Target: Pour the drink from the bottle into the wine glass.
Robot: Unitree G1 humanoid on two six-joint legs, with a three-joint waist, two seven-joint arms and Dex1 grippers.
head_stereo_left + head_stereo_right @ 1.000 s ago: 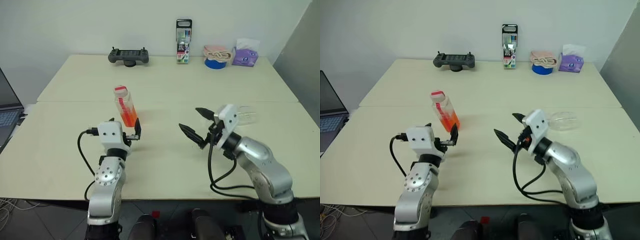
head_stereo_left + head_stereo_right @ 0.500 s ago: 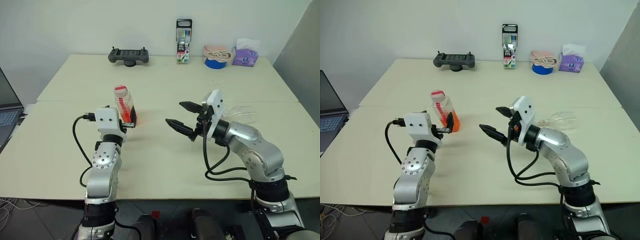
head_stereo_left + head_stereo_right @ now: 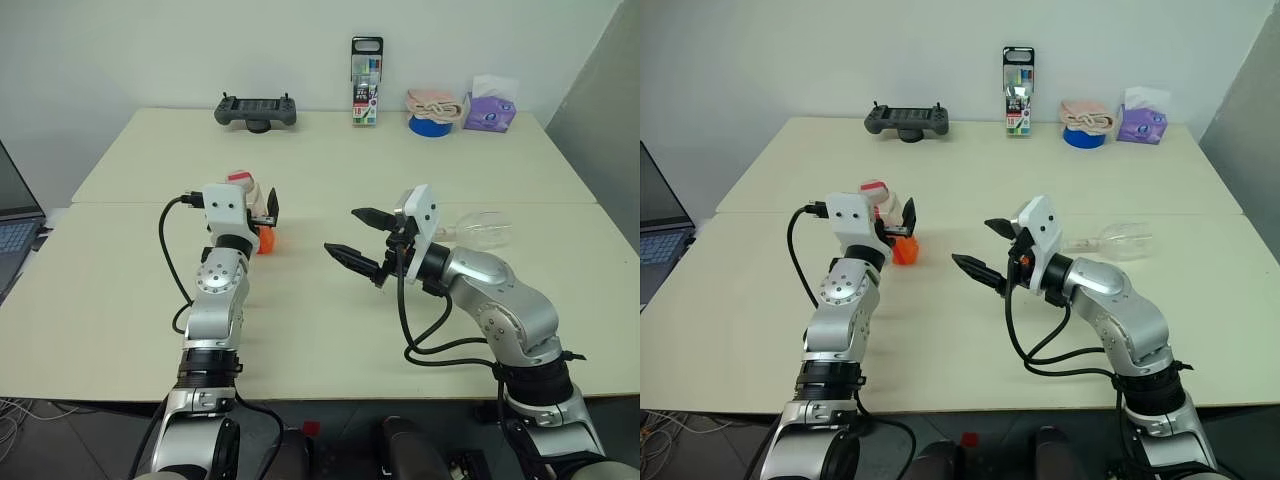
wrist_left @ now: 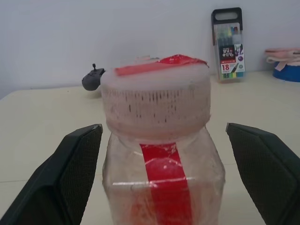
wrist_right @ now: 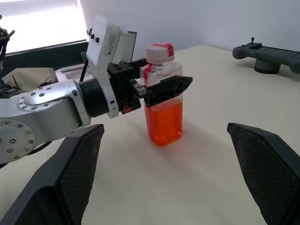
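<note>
Left pincer (image 3: 262, 208) wide open, fingers either side of upright bottle (image 5: 162, 93) at tabletop (image 3: 330, 170) 9 o'clock, not clamping; orange drink (image 5: 163, 122) in lower half. Right pincer (image 3: 352, 237) open, empty, centre. Wine glass (image 3: 482, 229) lying on its side, 3 o'clock

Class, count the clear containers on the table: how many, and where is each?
2. The bottle of orange drink stands upright between the left hand's open fingers; the wine glass lies on its side behind the right arm.
</note>
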